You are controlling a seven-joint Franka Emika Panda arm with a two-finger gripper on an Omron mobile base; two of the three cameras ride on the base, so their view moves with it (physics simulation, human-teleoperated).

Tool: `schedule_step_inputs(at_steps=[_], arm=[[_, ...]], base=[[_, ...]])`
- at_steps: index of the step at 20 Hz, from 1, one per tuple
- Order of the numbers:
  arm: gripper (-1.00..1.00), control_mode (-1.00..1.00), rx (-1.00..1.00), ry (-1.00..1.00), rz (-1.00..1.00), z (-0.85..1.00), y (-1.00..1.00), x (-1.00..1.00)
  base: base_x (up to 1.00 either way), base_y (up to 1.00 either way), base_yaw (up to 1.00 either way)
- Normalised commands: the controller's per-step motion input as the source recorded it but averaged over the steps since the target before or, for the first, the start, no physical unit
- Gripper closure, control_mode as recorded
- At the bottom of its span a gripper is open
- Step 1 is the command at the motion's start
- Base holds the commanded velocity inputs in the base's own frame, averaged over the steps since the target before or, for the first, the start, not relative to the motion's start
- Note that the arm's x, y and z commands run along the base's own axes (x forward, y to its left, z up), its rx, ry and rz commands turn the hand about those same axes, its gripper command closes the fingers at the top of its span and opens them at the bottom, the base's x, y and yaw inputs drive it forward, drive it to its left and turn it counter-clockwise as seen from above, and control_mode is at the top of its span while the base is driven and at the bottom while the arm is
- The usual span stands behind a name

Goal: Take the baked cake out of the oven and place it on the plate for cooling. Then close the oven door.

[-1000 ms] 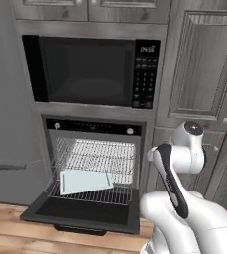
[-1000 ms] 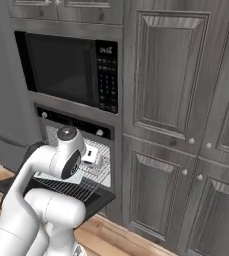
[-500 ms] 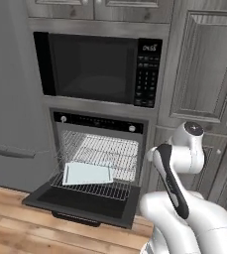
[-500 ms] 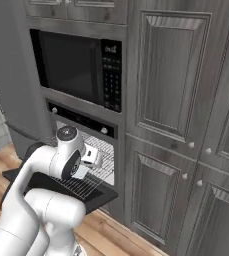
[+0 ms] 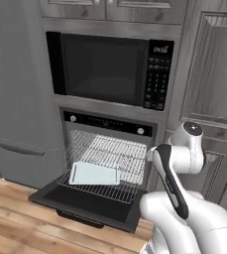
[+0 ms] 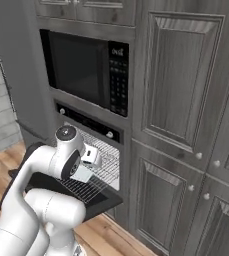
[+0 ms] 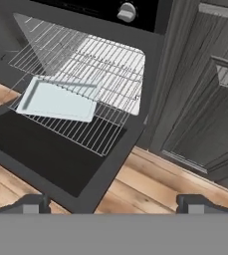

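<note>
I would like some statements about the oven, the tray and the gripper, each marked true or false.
1. The oven door hangs open. True.
2. A pale tray lies on the pulled-out rack. True.
3. The gripper is shut on the tray. False: its jaws stand wide open and hold nothing.
4. The microwave sits below the oven. False: it sits above the oven.
5. The oven has two white knobs, one at each end of its control strip. True.

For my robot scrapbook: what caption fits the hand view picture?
Open oven door with a pale tray resting on the pulled-out wire rack.
</note>
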Motion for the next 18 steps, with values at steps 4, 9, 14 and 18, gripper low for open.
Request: schedule_step_inputs(at_steps=[4, 9, 14, 18], arm=[[-1.0, 1.0, 0.0, 0.0, 0.0, 0.0, 0.0, 0.0], [-1.0, 1.0, 0.0, 0.0, 0.0, 0.0, 0.0, 0.0], [-1.0, 1.0, 0.0, 0.0, 0.0, 0.0, 0.0, 0.0], [-1.0, 1.0, 0.0, 0.0, 0.0, 0.0, 0.0, 0.0]], base=[[0.2, -0.47, 0.24], [-0.12, -0.5, 0.37], [-0.05, -0.58, 0.3], [0.06, -0.5, 0.3]])
